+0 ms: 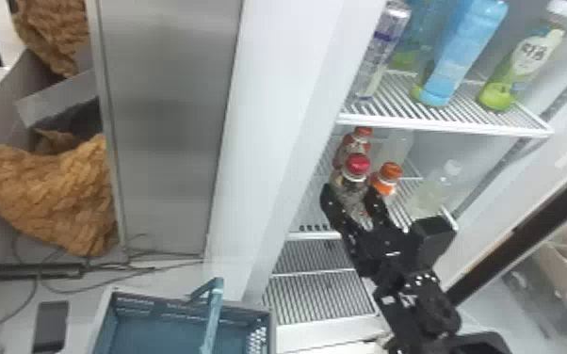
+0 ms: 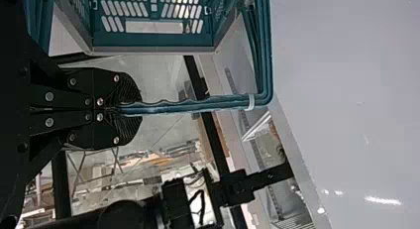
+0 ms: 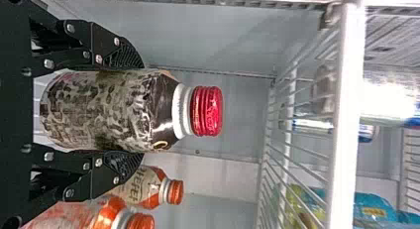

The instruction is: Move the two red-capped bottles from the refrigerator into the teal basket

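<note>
Well, over on the far left a shaggy brown bundle (image 1: 52,193) hangs above a black power strip (image 1: 37,271) with thin cables around it. Near and a little to the right is the teal basket (image 1: 249,309), its handle (image 1: 211,320) raised. The left pincer (image 2: 132,109) is clenched on that handle, both fingers pressed to it. Next comes a tall steel panel (image 1: 169,117), then the white side wall (image 1: 273,141) of the refrigerator.

Inside, the right pincer (image 1: 351,194) is grasping a red-capped bottle (image 3: 109,110) with a dark, mottled label, a finger on either side of its body. The bottle is upright above the lower shelf (image 1: 311,234); whether its base touches the shelf, I cannot tell. Behind it is a bottle with an orange-red cap (image 1: 361,141), and just to its right an orange-capped bottle (image 1: 386,181); which one is the other bottle for the basket, I cannot tell. Farther right is a clear bottle (image 1: 431,193). On the upper shelf (image 1: 442,126), left to right, stand a silver-topped container (image 1: 379,52), a blue-labelled bottle (image 1: 461,56) and a green bottle with a white cap (image 1: 527,61).
</note>
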Controlling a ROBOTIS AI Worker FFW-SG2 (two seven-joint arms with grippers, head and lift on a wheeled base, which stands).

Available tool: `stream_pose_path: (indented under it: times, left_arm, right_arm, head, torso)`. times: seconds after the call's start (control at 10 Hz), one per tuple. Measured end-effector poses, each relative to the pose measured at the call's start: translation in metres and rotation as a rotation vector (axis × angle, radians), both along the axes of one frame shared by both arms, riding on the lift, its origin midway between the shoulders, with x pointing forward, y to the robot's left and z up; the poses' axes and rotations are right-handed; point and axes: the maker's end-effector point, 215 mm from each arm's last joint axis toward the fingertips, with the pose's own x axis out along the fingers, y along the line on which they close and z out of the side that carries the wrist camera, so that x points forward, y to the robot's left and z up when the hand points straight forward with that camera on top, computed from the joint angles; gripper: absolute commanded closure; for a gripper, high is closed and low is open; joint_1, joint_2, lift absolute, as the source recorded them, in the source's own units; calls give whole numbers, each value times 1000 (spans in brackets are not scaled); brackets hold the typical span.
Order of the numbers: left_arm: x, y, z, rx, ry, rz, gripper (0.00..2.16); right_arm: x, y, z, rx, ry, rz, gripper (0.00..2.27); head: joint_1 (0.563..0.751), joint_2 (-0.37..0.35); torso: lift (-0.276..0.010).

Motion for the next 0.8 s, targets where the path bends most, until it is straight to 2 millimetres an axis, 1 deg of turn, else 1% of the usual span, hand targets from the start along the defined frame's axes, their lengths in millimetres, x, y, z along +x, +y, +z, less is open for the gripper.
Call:
stream_pose_path:
  times: [0.3, 0.5, 0.6, 0.8]
  left_arm:
    - [0, 1, -1, 0, 3, 5, 1168]
    - [0, 2, -1, -2, 3, 10, 1168]
    - [0, 3, -1, -3, 4, 12, 1168]
    - [0, 4, -1, -4, 6, 15, 1168]
  right_arm:
    - [-31, -5, 14, 3, 37, -8, 835]
    - [-51, 0, 20, 11, 85, 1, 835]
    - [-61, 1, 16, 11, 126, 9, 835]
    - [-80, -2, 3, 2, 242, 8, 828]
  head:
    - [695, -350]
    - [695, -350]
    - [695, -350]
    - [695, -350]
  torso:
    - [-224]
    - [-224]
    - [-224]
    - [-224]
